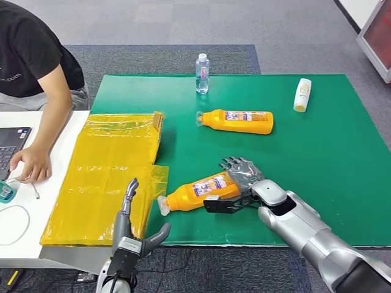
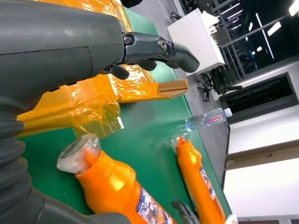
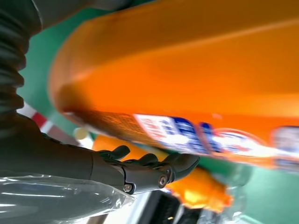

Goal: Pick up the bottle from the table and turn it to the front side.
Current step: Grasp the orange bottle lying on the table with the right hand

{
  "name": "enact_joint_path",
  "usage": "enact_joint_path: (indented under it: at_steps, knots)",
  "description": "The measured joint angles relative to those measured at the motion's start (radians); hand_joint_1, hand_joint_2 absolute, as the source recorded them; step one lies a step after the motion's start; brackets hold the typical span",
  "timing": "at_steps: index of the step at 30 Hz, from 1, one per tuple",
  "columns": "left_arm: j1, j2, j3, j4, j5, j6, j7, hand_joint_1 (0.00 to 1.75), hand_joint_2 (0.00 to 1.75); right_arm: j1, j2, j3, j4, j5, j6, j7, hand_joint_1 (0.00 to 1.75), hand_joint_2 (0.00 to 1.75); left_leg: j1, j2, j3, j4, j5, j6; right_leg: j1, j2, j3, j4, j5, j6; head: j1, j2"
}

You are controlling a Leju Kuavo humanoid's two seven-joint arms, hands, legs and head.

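Observation:
An orange bottle (image 1: 198, 192) with a clear cap lies on its side near the front of the green mat (image 1: 299, 165), cap pointing left. My right hand (image 1: 239, 183) is open around its base end, with the fingers on the far side and the thumb on the near side. Up close in the right wrist view, the bottle (image 3: 183, 74) is blurred above my fingers (image 3: 141, 170). My left hand (image 1: 134, 232) hovers open at the table's front edge, left of the bottle's cap (image 2: 77, 151).
A second orange bottle (image 1: 239, 121) lies farther back, with a small water bottle (image 1: 201, 73) upright behind it and a white bottle (image 1: 302, 94) at the back right. Cardboard wrapped in yellow tape covers the left of the mat. A person's hand (image 1: 32, 163) rests by a laptop (image 1: 11, 143).

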Motion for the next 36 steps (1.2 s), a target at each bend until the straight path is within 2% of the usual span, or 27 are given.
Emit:
enact_joint_path:
  at_steps: [7, 15, 17, 19, 21, 36]
  knots:
    - [0.003, -0.001, 0.008, -0.008, -0.019, -0.006, 0.006, 0.00, 1.75, 0.014, 0.008, -0.011, 0.000, 0.010, -0.010, -0.045, 0.00, 1.75, 0.000, 0.000, 0.000, 0.000, -0.001, 0.000, 0.000, 0.000, 0.000, 0.000, -0.001, 0.000, 0.000, 0.000]
    - [0.003, -0.001, 0.010, -0.008, -0.027, -0.012, 0.019, 0.00, 1.75, 0.033, 0.027, -0.029, 0.000, 0.027, -0.035, -0.052, 0.00, 1.75, 0.000, 0.000, 0.000, 0.000, -0.001, -0.001, 0.000, 0.000, 0.000, 0.000, -0.001, -0.001, 0.000, 0.000]
    - [0.003, -0.001, 0.011, -0.008, -0.029, -0.016, 0.021, 0.00, 1.75, 0.036, 0.034, -0.031, 0.000, 0.027, -0.033, -0.059, 0.34, 1.75, 0.000, 0.000, 0.000, 0.000, -0.001, -0.001, 0.000, 0.000, 0.000, 0.000, -0.001, -0.001, 0.000, 0.000]
    - [0.003, -0.001, 0.012, -0.008, -0.029, -0.023, 0.021, 0.00, 1.75, 0.038, 0.041, -0.032, 0.001, 0.024, -0.024, -0.069, 1.21, 1.75, 0.000, 0.000, 0.000, 0.000, -0.001, -0.001, 0.000, 0.000, 0.000, 0.000, -0.001, -0.001, 0.000, 0.000]
    - [0.002, -0.002, 0.013, -0.008, -0.029, -0.026, 0.021, 0.00, 1.75, 0.041, 0.047, -0.032, 0.002, 0.018, -0.016, -0.076, 1.75, 1.75, 0.000, 0.000, 0.000, 0.000, -0.001, -0.001, 0.000, 0.000, 0.000, 0.000, -0.001, -0.001, 0.000, 0.000]
    - [-0.005, -0.007, 0.027, -0.008, -0.029, -0.027, 0.021, 0.00, 1.75, 0.087, 0.066, -0.085, 0.009, -0.012, -0.096, -0.071, 1.75, 1.75, 0.000, 0.000, 0.000, 0.000, -0.002, -0.001, 0.000, 0.000, -0.001, 0.000, -0.002, -0.001, 0.000, 0.000]
